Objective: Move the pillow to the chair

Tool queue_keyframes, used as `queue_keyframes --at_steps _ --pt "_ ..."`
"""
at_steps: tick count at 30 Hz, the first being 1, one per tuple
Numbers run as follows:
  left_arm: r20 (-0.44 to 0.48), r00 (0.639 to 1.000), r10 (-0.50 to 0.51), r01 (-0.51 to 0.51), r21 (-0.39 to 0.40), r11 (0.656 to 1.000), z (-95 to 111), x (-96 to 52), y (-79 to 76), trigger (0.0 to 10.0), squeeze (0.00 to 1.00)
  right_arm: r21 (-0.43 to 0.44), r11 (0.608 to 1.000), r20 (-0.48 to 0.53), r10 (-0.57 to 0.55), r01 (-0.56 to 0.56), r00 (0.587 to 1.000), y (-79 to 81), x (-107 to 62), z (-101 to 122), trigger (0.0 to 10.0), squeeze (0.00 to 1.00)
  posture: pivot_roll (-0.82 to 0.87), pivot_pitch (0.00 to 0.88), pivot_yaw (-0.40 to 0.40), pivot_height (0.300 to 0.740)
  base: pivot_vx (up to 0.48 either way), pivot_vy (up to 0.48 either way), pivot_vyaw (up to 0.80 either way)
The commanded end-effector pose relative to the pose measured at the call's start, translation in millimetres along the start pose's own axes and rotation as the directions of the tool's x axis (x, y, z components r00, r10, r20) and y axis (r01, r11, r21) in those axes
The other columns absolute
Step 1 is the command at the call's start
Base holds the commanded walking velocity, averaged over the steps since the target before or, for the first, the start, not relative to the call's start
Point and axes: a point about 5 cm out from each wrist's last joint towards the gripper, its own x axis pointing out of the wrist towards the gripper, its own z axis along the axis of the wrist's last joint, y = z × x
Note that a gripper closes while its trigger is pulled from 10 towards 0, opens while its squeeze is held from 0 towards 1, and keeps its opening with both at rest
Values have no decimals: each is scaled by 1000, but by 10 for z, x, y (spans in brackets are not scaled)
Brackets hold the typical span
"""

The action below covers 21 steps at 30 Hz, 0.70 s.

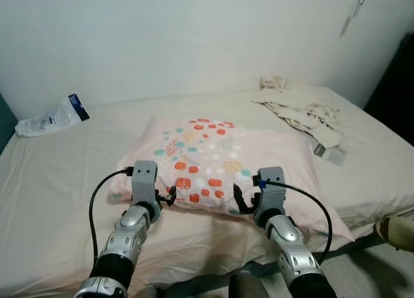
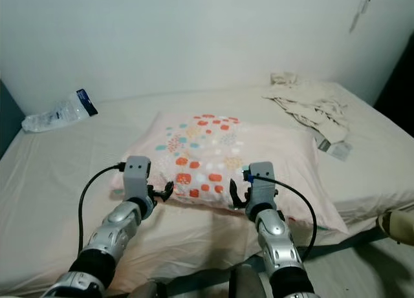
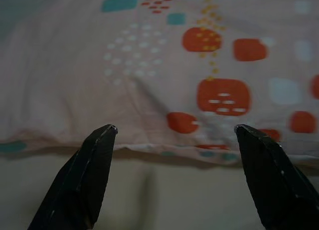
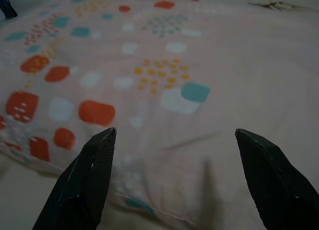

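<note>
My left gripper [image 1: 169, 198] and right gripper [image 1: 240, 200], jaws spread, sit at the pillow's [image 1: 213, 159] near edge on the beige bed [image 1: 58, 175] beside a white wall [image 1: 194, 33].

Beige bed [image 1: 58, 201] carries pillow [image 1: 213, 159], crumpled cloth [image 1: 301, 110] and plastic packet [image 1: 55, 117]

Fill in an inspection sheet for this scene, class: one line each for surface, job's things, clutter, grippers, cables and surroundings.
Surface: bed with a pale sheet.
Job's things: patterned pillow lying flat on the bed; chair, partly seen at the right edge.
Clutter: plastic bag at the far left; crumpled cloth at the far right.
Grippers: left gripper and right gripper both open at the pillow's near edge, holding nothing.
Cables: black cable looping along each arm.
Surroundings: plain white wall behind the bed.
</note>
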Motion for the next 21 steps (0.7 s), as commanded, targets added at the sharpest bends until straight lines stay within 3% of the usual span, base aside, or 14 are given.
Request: queue_keyframes --at_steps 1,2,3,5,7,10,13,17,21 --pt "-37 998 49 -51 -46 998 -88 -10 85 10000 0 14 1000 30 8 -9 1000 39 -14 27 10000 0 -53 59 -12 602 0 0 0" --pt "-37 998 49 -51 -46 998 -88 -10 85 10000 0 14 1000 30 8 -9 1000 39 -14 27 10000 0 -53 59 -12 602 0 0 0" --pt "-41 995 90 -95 -138 986 -58 15 126 10000 0 32 999 45 14 -16 999 41 -29 32 10000 0 -54 62 -12 592 0 0 0" --pt "-48 990 131 -138 -225 965 -12 42 165 10000 0 12 1000 38 12 -13 999 33 -33 35 10000 0 -55 71 -14 582 0 0 0" --pt "-52 989 136 -145 -259 955 9 54 176 10000 0 16 1000 45 12 -13 999 33 -39 46 10000 0 -56 76 -15 582 0 0 0" --pt "-74 992 98 -113 -238 965 52 90 177 10000 0 46 998 88 30 -34 996 56 -76 86 10000 0 -64 103 -10 568 0 0 0" --pt "-84 992 90 -111 -291 950 82 108 198 10000 0 34 999 97 26 -29 995 55 -89 108 10000 0 -66 116 -2 558 0 0 0" --pt "-40 995 88 -96 -471 877 209 143 290 10000 0 53 998 115 14 -21 993 43 -150 129 10000 0 -72 151 13 558 0 0 0" --pt "-31 994 106 -106 -525 844 235 144 354 10000 0 56 998 117 13 -20 993 51 -174 121 10000 0 -78 161 15 558 0 0 0"
